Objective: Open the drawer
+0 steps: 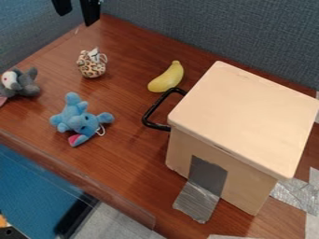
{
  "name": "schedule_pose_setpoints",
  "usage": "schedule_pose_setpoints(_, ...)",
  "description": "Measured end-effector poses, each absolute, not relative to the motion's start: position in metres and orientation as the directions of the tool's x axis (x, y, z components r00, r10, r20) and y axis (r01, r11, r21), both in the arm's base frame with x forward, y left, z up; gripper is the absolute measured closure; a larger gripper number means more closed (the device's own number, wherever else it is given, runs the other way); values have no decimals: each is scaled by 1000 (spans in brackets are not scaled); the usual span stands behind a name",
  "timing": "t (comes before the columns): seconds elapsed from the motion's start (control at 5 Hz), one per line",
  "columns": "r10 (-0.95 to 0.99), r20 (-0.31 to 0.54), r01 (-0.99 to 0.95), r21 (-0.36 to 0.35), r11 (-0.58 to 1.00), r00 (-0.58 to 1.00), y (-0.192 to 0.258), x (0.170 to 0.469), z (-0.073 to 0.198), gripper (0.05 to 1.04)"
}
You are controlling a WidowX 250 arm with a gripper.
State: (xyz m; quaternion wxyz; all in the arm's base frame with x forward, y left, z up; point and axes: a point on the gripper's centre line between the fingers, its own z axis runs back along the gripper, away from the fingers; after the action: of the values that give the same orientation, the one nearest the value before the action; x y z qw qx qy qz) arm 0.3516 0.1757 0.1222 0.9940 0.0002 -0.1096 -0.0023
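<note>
And here the black gripper [76, 17] is hanging in at eleven o'clock, its two fingers standing apart, a gap showing between them, and they're holding nothing! Over at three o'clock the pale drawer unit [246, 116] is sitting on the brown tabletop [128, 168], and its black handle [156, 105] is jutting out from the nine o'clock side, reaching almost to the middle of the view. The face behind that handle is hiding under the top board, so how far the drawer is standing out, I cannot tell.

Around the table, the yellow banana [167, 79] is lying at twelve o'clock, just beside the handle. The spotted toy [92, 64] is resting between ten and eleven, the grey plush [24, 84] is sitting out near ten by the view's edge, and the blue elephant [81, 120] is sprawling at nine, its pink patch pointing towards six. Down at five o'clock, silver-grey tape [199, 200] is running from the unit's side onto the table, and more shiny tape [299, 192] is showing at four.
</note>
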Motion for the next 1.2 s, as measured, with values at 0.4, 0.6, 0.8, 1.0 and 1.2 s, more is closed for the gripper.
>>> schedule_pose_setpoints(0.4,-64,139,71,-48,996,988,132,352,87,83)
schedule_pose_setpoints(0.6,-157,160,164,-36,986,975,77,358,91,83)
schedule_pose_setpoints(0.8,-172,131,181,-60,982,976,40,353,83,84)
schedule_pose_setpoints(1.0,-176,100,184,-79,980,979,13,350,75,84)
schedule_pose_setpoints(1.2,-143,27,145,-89,985,989,12,345,52,84)
